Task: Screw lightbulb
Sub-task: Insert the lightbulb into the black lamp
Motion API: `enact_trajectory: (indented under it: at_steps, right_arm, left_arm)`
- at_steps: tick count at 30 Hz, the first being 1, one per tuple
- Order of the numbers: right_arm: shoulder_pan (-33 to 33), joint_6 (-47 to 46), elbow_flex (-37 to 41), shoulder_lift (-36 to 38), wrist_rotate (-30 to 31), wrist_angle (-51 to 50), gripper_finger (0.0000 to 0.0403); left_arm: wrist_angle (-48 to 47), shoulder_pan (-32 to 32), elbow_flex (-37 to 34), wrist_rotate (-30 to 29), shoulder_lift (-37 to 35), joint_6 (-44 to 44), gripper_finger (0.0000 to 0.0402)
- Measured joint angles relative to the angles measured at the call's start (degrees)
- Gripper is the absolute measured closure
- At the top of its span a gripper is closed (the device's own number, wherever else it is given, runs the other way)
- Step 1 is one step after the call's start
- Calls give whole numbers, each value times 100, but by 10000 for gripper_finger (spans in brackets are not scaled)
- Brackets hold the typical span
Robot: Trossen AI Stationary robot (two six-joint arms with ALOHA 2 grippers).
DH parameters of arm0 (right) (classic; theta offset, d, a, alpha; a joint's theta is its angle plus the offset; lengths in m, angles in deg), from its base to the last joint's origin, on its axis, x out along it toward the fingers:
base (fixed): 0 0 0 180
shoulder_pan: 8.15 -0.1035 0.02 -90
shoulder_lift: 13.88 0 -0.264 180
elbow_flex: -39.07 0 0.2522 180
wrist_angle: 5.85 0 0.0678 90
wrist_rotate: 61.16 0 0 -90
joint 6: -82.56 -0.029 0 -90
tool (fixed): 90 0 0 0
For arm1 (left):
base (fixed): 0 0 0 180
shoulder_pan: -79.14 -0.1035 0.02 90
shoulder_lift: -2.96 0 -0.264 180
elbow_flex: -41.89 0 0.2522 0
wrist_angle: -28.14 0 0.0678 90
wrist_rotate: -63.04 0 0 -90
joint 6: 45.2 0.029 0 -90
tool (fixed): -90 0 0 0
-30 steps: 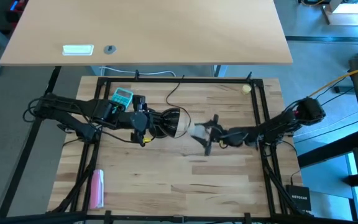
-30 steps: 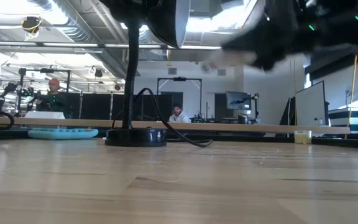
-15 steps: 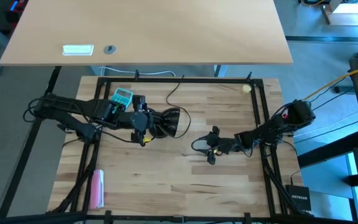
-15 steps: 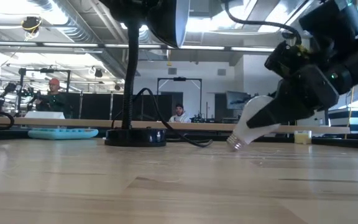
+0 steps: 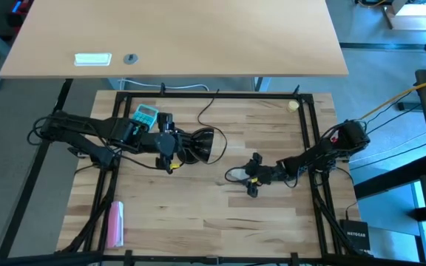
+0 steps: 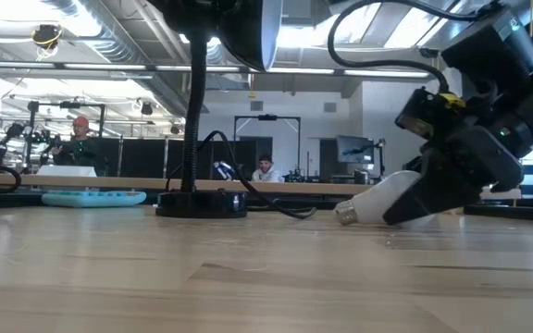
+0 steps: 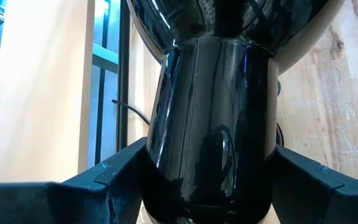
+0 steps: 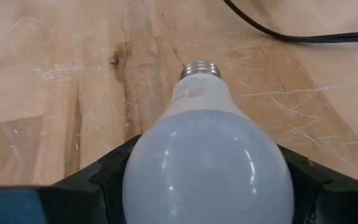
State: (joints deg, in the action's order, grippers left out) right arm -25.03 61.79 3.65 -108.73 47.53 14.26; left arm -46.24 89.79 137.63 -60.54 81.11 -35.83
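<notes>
The right gripper [image 5: 244,176] grips the bulb [image 6: 375,201] low over the bench [image 5: 198,222], near its middle, screw base pointing at the lamp [image 5: 198,145]. The left gripper [image 5: 174,145] clamps the lamp's black shade slightly left of the bench's middle.

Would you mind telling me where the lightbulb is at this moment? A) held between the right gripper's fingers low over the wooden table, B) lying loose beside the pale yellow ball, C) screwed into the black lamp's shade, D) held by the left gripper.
A: the right gripper clasps the lightbulb by its round end, screw base pointing away, low over the table, while the left gripper holds the lamp.
</notes>
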Motion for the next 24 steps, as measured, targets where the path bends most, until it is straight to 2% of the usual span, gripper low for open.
enact_trajectory:
  at_steps: [9, 11, 16, 20, 24]
  right_arm:
    - [2, 0, 7, 57, -29, 97, 143]
    - [2, 23, 11, 233, -12, 136, 143]
    - [0, 401, -10, 976, 506, 175, 142]
    - [2, 1375, -416, 1550, 1036, 202, 142]
    - [39, 2743, -1145, 1592, 1267, 267, 141]
  left_arm:
    - [-2, 0, 0, 1, -2, 1, 135]
    - [-2, 2, 0, 0, -2, 2, 135]
    - [-2, 0, 0, 2, -2, 0, 135]
    - [2, 0, 0, 76, -2, 0, 135]
    - [11, -4, 9, 339, -7, 219, 135]
